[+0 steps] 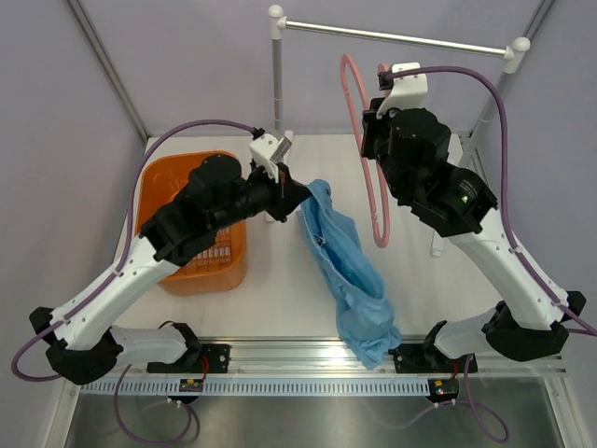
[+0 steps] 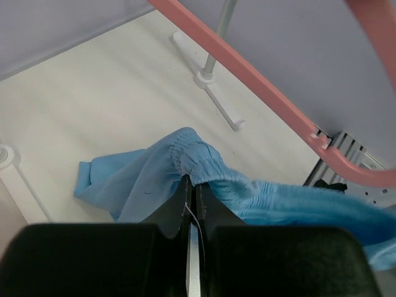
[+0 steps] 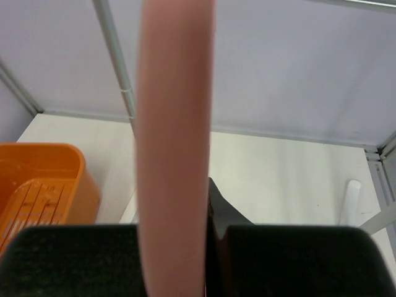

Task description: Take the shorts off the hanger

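The sky-blue shorts point(image 1: 347, 271) are not on the hanger, trailing from my left gripper down over the table's near edge. My left gripper point(image 1: 290, 191) is shut on the gathered waistband; in the left wrist view the shorts point(image 2: 185, 158) bunch at the fingertips of the left gripper point(image 2: 193, 185). The pale-pink hanger point(image 1: 371, 159) is held up in the air by my right gripper point(image 1: 373, 140), which is shut on its bar. In the right wrist view the hanger point(image 3: 173, 154) fills the middle and hides the left finger of the right gripper point(image 3: 207, 204). The hanger also crosses the left wrist view point(image 2: 260, 86).
An orange basket point(image 1: 163, 196) stands at the left, partly under my left arm. A silver rail point(image 1: 392, 35) on white posts spans the back, with its stand feet point(image 2: 216, 99) on the table. A slotted rail point(image 1: 308, 353) runs along the near edge.
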Motion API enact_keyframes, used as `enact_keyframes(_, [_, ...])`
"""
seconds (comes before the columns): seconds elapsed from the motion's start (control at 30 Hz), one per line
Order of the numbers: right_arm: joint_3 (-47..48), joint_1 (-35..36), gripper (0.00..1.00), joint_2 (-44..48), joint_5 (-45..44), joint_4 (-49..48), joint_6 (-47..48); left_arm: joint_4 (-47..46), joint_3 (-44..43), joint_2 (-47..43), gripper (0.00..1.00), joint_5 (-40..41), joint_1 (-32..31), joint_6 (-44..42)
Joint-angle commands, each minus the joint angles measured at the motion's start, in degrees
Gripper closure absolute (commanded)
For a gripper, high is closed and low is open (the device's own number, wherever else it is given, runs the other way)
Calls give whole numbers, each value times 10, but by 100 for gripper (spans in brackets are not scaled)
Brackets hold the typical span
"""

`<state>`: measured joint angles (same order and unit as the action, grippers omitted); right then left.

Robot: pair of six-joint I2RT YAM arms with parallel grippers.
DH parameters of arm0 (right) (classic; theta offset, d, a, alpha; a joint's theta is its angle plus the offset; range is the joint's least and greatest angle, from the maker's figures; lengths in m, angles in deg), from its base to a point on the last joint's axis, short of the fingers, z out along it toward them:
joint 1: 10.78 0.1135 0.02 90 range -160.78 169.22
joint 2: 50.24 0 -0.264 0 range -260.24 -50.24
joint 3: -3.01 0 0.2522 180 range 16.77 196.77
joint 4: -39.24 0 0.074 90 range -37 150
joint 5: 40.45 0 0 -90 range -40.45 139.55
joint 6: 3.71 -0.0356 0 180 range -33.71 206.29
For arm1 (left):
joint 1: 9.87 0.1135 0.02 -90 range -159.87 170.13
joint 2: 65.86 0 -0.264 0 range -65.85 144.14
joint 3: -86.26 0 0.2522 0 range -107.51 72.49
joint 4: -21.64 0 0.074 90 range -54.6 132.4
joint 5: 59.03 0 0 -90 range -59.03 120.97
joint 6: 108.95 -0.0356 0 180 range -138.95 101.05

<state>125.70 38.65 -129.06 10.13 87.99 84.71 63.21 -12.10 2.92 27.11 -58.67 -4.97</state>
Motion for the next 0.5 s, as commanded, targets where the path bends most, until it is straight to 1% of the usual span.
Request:
enact_keyframes(0.0, [44, -32, 100, -18, 6, -47, 11, -19, -2, -38, 100, 14, -9, -44])
enact_keyframes(0.1, [65, -42, 100, -30, 5, -37, 12, 0, -27, -38, 100, 73, -10, -62])
enact_keyframes(0.13, [67, -43, 100, -33, 3, -33, 11, 7, -58, -31, 100, 109, -10, -69])
enact_keyframes(0.17, [68, -44, 100, -32, 5, -26, 12, 18, -79, -22, 100, 130, -10, -79])
enact_keyframes(0.2, [64, -43, 100, -31, 7, -23, 11, 22, -103, 0, 100, 151, -10, -105])
enact_keyframes(0.23, [60, -43, 100, -25, 11, -20, 7, 22, -155, 14, 100, 199, -10, -121])
enact_keyframes(0.27, [46, -43, 100, -21, 16, -15, -3, 21, -187, 29, 100, 224, -9, -134])
enact_keyframes(0.3, [38, -43, 100, -18, 21, -11, -8, 17, -222, 63, 100, 265, -9, -177])
enact_keyframes(0.33, [29, -44, 100, -10, 25, -8, -17, 12, -294, 79, 100, 286, -9, -200])
enact_keyframes(0.37, [20, -43, 100, -5, 32, -2, -23, -10, -332, 94, 100, 306, -9, -221])
enact_keyframes(0.4, [2, -43, 100, 0, 35, 1, -27, -23, -368, 108, 100, 322, -9, -266])
enact_keyframes(0.43, [-7, -43, 100, 8, 36, 3, -34, -38, -403, 135, 100, 345, -9, -290])
enact_keyframes(0.47, [-26, -43, 100, 12, 40, 8, -39, -76, -460, 143, 100, 355, -9, -310])
